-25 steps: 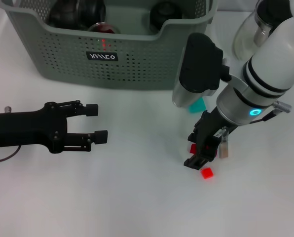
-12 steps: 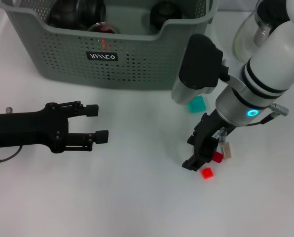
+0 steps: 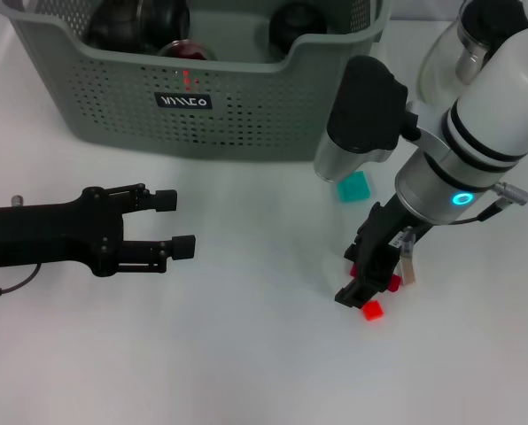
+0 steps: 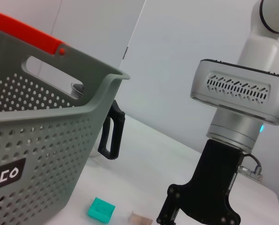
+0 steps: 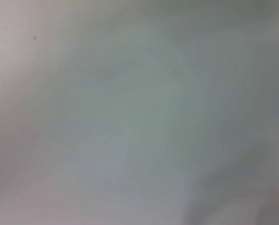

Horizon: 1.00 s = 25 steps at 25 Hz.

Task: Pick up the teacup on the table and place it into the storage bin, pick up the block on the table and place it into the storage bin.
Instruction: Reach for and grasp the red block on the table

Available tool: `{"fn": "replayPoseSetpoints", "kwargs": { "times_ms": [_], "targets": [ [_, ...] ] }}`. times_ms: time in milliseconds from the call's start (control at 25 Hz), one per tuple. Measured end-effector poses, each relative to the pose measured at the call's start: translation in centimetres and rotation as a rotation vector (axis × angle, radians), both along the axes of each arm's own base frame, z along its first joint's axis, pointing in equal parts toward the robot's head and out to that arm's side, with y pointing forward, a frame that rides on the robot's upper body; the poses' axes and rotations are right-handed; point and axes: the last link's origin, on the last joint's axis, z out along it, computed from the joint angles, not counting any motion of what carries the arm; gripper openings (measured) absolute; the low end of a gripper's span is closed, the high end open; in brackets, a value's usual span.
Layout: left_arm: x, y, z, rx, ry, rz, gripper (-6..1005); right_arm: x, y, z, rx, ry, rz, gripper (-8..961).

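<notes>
The right gripper (image 3: 368,276) pointed down at the white table (image 3: 246,354) in the lower right of the head view, its black fingers set among a scatter of small blocks. A bright red block (image 3: 371,310) lay on the table just below the fingertips, a darker red block (image 3: 392,282) sat against the gripper's right side, and a pale beige block (image 3: 408,270) lay just beyond that. The fingers stood open and gripped no block. A teal block (image 3: 353,186) rested higher in the frame, close to the arm's grey wrist housing.

The storage bin (image 3: 246,106), grey-green with perforated walls and a small black label, filled the upper left and centre of the head view, with dark rounded objects inside that could not be identified. A glass teapot (image 3: 450,53) stood at the upper right, partly hidden behind the white arm.

The left gripper (image 3: 162,221) lay low over the table at the left centre of the frame, its two black fingers spread wide and holding nothing, well apart from the blocks.

The left wrist view showed the bin wall at left, the teal block at bottom centre and the right arm's gripper at lower right. The right wrist view showed only a grey blur.
</notes>
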Motion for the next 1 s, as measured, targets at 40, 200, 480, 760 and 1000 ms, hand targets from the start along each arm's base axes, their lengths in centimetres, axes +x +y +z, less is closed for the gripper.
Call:
{"fn": "replayPoseSetpoints", "kwargs": {
  "times_ms": [40,200,480,760,1000],
  "targets": [
    [-0.01,0.0,0.0,0.0,0.0,0.0,861,0.05,-0.02,0.02,-0.001,-0.001,-0.003,683],
    [-0.03,0.01,0.0,0.001,0.001,0.001,861,0.37,-0.05,0.07,0.008,-0.009,-0.018,683],
    [-0.06,-0.09,-0.1,-0.001,-0.002,0.005,861,0.5,0.13,0.16,0.03,-0.02,-0.025,682],
    [-0.17,-0.25,-0.16,-0.003,-0.003,0.01,861,0.45,0.14,0.38,0.031,-0.015,-0.037,681],
    [-0.18,-0.28,-0.22,-0.005,-0.005,0.012,861,0.32,0.27,0.88,0.029,0.001,-0.055,682]
  ]
}}
